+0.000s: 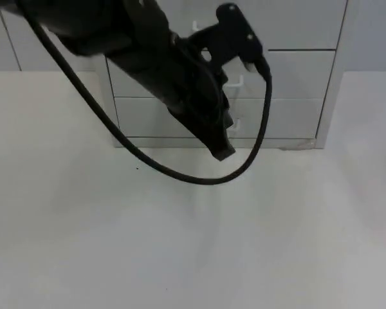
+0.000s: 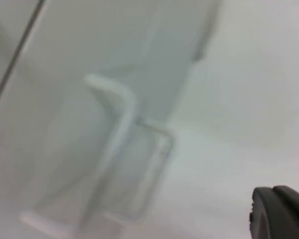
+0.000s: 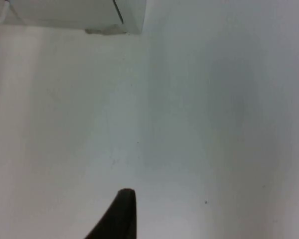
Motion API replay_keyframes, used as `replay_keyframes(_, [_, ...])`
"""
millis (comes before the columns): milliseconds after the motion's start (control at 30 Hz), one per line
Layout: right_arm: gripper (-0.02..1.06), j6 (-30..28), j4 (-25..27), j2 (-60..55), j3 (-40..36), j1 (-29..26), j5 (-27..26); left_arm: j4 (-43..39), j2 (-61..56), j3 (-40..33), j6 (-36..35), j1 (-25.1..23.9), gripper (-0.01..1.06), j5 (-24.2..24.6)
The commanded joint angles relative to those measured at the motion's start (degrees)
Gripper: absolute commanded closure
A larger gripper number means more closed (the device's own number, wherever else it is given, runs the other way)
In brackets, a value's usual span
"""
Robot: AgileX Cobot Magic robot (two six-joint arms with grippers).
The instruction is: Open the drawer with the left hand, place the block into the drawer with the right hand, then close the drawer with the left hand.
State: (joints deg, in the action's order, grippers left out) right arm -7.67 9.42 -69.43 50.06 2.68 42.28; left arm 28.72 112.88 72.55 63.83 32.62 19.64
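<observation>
Left claw (image 1: 222, 151) low in front of the white cabinet (image 1: 289, 77) at the back of the desk (image 1: 193, 244), close by the bottom drawer (image 1: 276, 117) and its white handle (image 2: 117, 149); apart or together, cannot tell. All drawers flush and shut. Right claw (image 3: 120, 214) above bare desk near the cabinet's corner, waiting, state likewise impossible to tell.

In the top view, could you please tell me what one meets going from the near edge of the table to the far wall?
Bare white table top → black cable loop → left gripper → white drawer cabinet.
</observation>
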Motion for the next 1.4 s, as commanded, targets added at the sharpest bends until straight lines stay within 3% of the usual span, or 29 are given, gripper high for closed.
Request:
replay_keyframes(0, [-0.01,-0.5,-0.1,0.4,0.1,-0.3,-0.3,0.7,-2.8,0.3,-1.8,0.4,1.05,5.8])
replay_keyframes(67, [-0.01,-0.5,0.1,0.4,0.1,-0.3,-0.3,0.5,-7.2,0.3,-4.4,0.4,1.05,12.2])
replay_keyframes(233, [-0.01,-0.5,0.3,0.4,0.1,-0.1,-0.2,0.2,-13.2,0.3,-8.0,0.4,1.05,18.0])
replay_keyframes(400, [-0.01,-1.0,0.3,2.0,0.1,-0.1,-0.2,0.2,-18.4,0.3,-11.4,0.4,1.05,20.3])
replay_keyframes(733, [-0.01,-2.5,0.3,19.5,0.1,-0.1,0.2,0.2,-30.8,-0.1,-15.6,0.4,1.05,25.7])
replay_keyframes(933, [-0.01,-2.5,0.2,31.6,0.1,-0.1,1.9,0.6,-39.5,-4.6,-16.3,0.4,1.05,25.2])
replay_keyframes(1200, [-0.01,-2.6,-0.3,44.7,-0.4,-0.1,7.0,0.6,-52.8,-15.7,-17.8,0.4,1.05,18.2])
replay_keyframes(1367, [-0.01,-3.1,-0.3,51.7,-5.5,-0.1,8.1,0.6,-60.5,-22.3,-20.0,0.4,1.05,14.2])
